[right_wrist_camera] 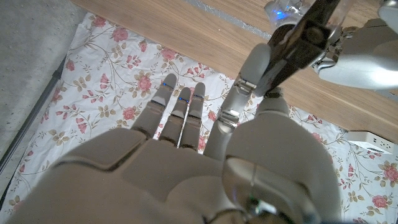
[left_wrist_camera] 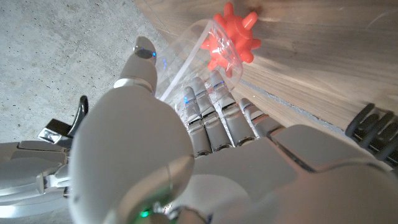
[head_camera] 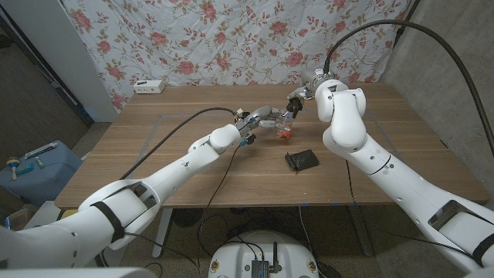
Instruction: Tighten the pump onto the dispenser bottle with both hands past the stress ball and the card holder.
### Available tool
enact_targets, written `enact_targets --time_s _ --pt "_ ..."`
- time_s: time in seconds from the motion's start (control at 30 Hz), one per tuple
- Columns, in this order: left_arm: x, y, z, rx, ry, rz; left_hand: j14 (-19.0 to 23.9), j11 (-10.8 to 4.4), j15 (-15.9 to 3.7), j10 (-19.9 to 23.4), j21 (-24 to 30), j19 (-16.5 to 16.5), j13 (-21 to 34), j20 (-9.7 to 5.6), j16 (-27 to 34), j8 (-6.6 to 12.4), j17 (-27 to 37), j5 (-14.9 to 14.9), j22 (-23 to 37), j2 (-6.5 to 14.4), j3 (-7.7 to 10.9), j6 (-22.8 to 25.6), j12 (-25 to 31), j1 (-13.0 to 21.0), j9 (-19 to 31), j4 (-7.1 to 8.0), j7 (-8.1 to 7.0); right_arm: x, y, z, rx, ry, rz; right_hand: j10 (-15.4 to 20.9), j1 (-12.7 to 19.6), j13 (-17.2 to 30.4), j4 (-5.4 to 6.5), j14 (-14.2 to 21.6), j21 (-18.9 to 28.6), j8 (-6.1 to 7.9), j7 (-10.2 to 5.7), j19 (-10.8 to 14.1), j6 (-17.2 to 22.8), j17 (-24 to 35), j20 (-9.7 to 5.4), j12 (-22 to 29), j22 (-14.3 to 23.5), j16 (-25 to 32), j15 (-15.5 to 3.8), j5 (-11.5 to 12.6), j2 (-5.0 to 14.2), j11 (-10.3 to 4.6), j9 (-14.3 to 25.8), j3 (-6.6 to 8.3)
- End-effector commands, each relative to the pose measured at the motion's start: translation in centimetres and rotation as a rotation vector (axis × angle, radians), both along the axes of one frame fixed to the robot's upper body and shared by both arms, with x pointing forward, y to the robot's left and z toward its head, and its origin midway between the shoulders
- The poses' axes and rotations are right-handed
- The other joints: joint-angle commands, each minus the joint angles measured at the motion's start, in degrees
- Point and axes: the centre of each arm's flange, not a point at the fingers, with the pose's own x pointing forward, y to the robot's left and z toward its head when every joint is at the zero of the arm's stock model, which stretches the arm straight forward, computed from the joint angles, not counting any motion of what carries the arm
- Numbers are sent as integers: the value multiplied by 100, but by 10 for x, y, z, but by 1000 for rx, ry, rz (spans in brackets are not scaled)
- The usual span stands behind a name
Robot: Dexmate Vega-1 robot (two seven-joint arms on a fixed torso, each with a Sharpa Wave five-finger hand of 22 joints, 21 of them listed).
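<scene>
My left hand [head_camera: 261, 117] holds the clear dispenser bottle [head_camera: 275, 119] above the middle of the table; in the left wrist view its fingers [left_wrist_camera: 214, 118] wrap the bottle [left_wrist_camera: 196, 46]. My right hand [head_camera: 298, 105] meets it from the far right and pinches the black pump [right_wrist_camera: 300, 42] between thumb and a finger, with the other fingers [right_wrist_camera: 180, 112] spread. The red spiky stress ball [head_camera: 285, 134] lies on the table just below the bottle and shows again as the ball [left_wrist_camera: 233, 38] past the clear plastic. The black card holder [head_camera: 300, 161] lies nearer to me.
A white power strip [head_camera: 149, 86] sits at the table's far left edge. A floral cloth [head_camera: 231, 38] hangs behind the table. Black cables run along both arms. A blue object [head_camera: 35, 166] stands on the floor at the left.
</scene>
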Motion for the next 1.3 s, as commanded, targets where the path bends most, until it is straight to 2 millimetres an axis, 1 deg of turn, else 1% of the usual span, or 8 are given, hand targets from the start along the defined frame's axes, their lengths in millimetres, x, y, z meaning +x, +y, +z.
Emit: enact_targets --time_s 0.03,0.17,0.23,0.47,0.7,0.83,0.93,1.3 --pt "1 -1 -2 -1 4 -3 23 -46 -294 110 -3 38 12 -530 15 43 14 33 18 440 516 443 35 -306 7 459 -27 1 3 -1 29 -13 -7 144 40 -1 -16 214 4 83 -17 87 146 14 18 22 20 44 -29 -29 49 -57 -101 130" --pt "1 0 -2 -1 6 -5 22 -49 -296 122 -3 39 13 -531 15 47 13 34 18 443 519 453 40 -300 7 457 -32 1 4 -2 37 -19 -10 254 83 -5 -44 282 11 147 -12 137 190 7 14 30 20 39 -63 -32 66 -21 -124 216" --pt "1 0 -2 -1 6 -5 20 -48 -297 120 -3 39 13 -530 13 48 12 35 18 443 521 456 39 -299 7 456 -34 1 4 -2 40 -21 -15 327 107 -10 -65 343 7 228 -24 153 225 -1 15 28 20 34 -90 -40 64 -39 -117 282" --pt "2 2 -2 -1 8 -4 19 -49 -295 117 -3 40 12 -530 12 50 11 37 18 448 525 466 35 -297 8 458 -28 2 5 -3 52 -23 -15 475 159 -18 -109 466 6 320 -33 199 218 -19 4 27 19 21 -153 -54 56 -80 -163 411" --pt "3 2 -1 -4 6 -8 16 -48 -294 118 -4 40 12 -531 11 50 11 39 18 448 528 467 34 -288 8 454 -35 2 5 -2 39 -21 -18 383 -74 -23 -47 445 -8 337 34 209 178 -22 24 -66 19 -41 -112 -104 -130 -44 -231 334" --pt "4 2 -1 -8 4 -10 21 -43 -300 124 -4 41 10 -529 15 50 13 39 18 452 527 469 34 -289 8 457 -42 1 3 0 31 -27 -26 305 -417 -19 73 415 -31 149 -6 178 -163 3 75 -156 23 -97 -69 -121 -243 -50 -263 238" --pt "5 2 0 -7 2 -10 26 -50 -302 127 -4 41 8 -526 17 49 13 38 18 450 522 470 33 -299 9 463 -19 -2 1 2 31 -39 -31 267 -518 -14 95 391 -37 20 29 170 -373 8 90 -195 24 -131 -33 -114 -274 16 -259 224" --pt "7 3 3 -8 0 -12 19 -53 -309 121 -3 44 10 -524 10 49 9 38 18 445 523 474 30 -301 9 463 -35 -14 -6 12 25 -111 -22 156 -792 2 161 326 -53 -260 37 121 -824 27 160 -267 25 -194 43 -106 -372 31 -236 157"
